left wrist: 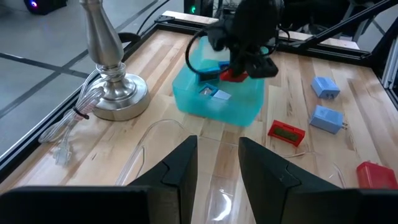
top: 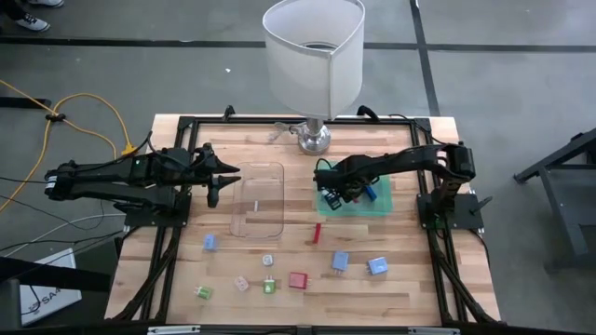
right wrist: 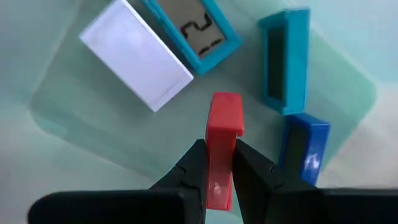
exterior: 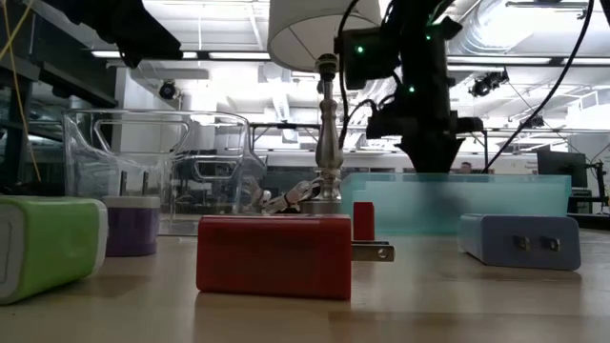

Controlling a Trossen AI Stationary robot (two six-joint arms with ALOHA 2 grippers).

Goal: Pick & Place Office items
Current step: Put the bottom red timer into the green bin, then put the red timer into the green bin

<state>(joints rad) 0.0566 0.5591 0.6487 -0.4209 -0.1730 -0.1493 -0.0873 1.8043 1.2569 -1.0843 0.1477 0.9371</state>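
My right gripper (right wrist: 219, 152) hovers over the green translucent tray (top: 377, 207), shut on a red stick (right wrist: 224, 118). A white block (right wrist: 137, 56), a teal piece with a small display (right wrist: 193, 28), a teal bar (right wrist: 286, 59) and a blue block (right wrist: 305, 146) lie on the tray's floor. My left gripper (left wrist: 217, 162) is open above the left part of the clear plastic tray (top: 261, 197), which holds nothing I can see. Loose on the wood are a red stick (top: 317, 233), a red block (top: 298, 280), pale blue blocks (top: 340, 261) and green pieces (top: 203, 291). My right gripper pinches the red stick between its two fingers, which lie on the long side faces of its back half (right wrist: 219, 177). The fingers come from above, pointing down. The stick's free end (right wrist: 225, 102) reaches past the fingertips, over the tray's inside (left wrist: 233, 76).
A lamp with a white shade (top: 314, 51) stands on a metal base (top: 314, 140) at the table's far edge, between the two trays, with its cord (left wrist: 78, 118) coiled beside it. A black frame (top: 168, 270) runs along the table's sides. The near half holds only scattered pieces.
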